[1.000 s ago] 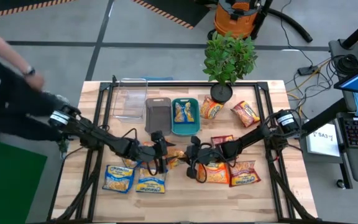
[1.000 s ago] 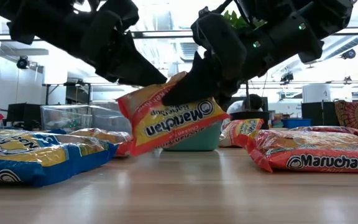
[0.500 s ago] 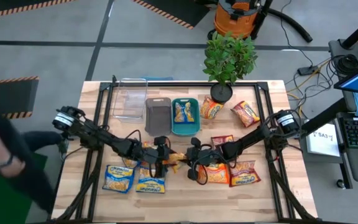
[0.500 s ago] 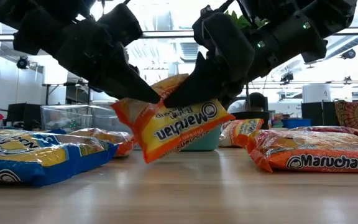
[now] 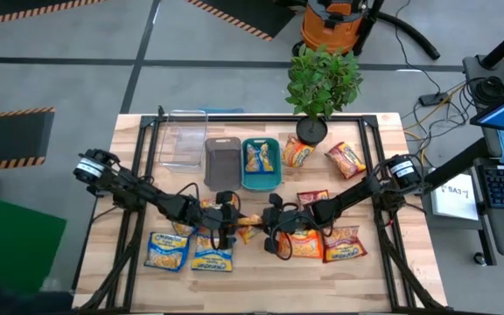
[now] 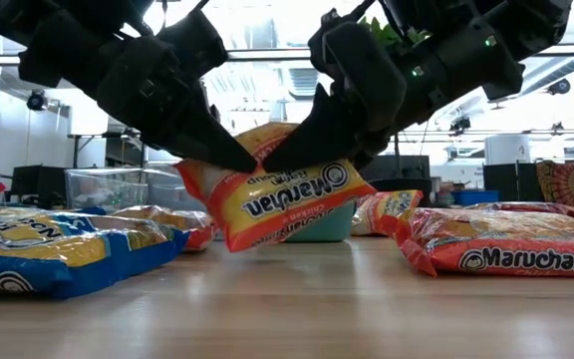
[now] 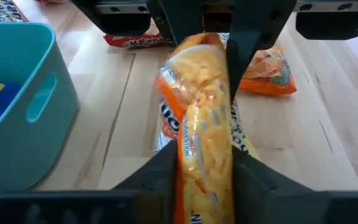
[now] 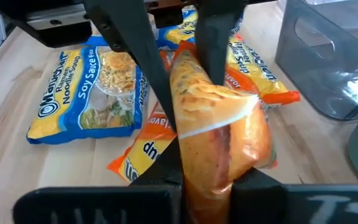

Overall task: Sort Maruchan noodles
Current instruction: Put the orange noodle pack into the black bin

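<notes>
Both grippers meet at the middle of the table, and an orange noodle packet (image 6: 277,199) hangs between them, lifted clear of the wood. The right gripper (image 6: 297,150) is clamped on the packet's upper edge, and the left gripper (image 6: 229,152) has just pressed its fingers onto the same edge from the other side, so both pinch it at once. The danger in this handover is a tug-of-war: if either arm pulls away before the other lets go, the thin wrapper could tear or slip free and fall among the other packets (image 5: 191,252) lying below. A shallow pinch near the seam could also let it slide out. Compared with a second ago, the left gripper's fingers, then spread wide beside the packet, have closed on it, and the packet hangs a little steeper. The teal bin (image 5: 261,164) near the back already holds one packet; the grey bin (image 5: 222,161) beside it looks unfilled.
</notes>
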You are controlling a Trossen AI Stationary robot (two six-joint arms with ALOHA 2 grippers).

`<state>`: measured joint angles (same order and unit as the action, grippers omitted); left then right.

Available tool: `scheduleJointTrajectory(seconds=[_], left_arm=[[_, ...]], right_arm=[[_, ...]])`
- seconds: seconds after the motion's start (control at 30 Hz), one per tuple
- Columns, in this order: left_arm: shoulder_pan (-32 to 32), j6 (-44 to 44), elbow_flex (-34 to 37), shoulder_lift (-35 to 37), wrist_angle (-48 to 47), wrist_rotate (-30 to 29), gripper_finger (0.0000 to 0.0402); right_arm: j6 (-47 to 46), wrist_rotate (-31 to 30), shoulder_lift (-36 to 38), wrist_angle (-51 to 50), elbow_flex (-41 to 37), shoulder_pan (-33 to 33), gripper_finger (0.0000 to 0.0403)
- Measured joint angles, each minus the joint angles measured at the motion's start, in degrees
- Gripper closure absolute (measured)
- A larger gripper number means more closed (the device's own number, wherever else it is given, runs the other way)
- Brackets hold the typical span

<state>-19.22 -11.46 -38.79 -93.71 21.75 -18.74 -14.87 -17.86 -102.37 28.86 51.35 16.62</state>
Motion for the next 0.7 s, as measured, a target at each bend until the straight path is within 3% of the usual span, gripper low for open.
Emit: scheduleJointTrajectory(seconds=[0.3,0.6,0.7], left_arm=[[-0.1,0.9,-0.9,0.1,-0.7,0.1,0.0392],[-0.1,7.4,-3.7,6.9,-10.5,-0.4,0.0401],[-0.1,10.1,-4.7,11.3,-16.6,-5.3,0.0401]], right_arm=[[-0.8,-0.2,2.6,-1.8,0.0,-0.1,0.0284],[-0.4,-0.4,12.6,-8.8,0.0,0.0,0.0207],[0.9,-0.7,16.7,-10.7,0.0,0.0,0.0199]])
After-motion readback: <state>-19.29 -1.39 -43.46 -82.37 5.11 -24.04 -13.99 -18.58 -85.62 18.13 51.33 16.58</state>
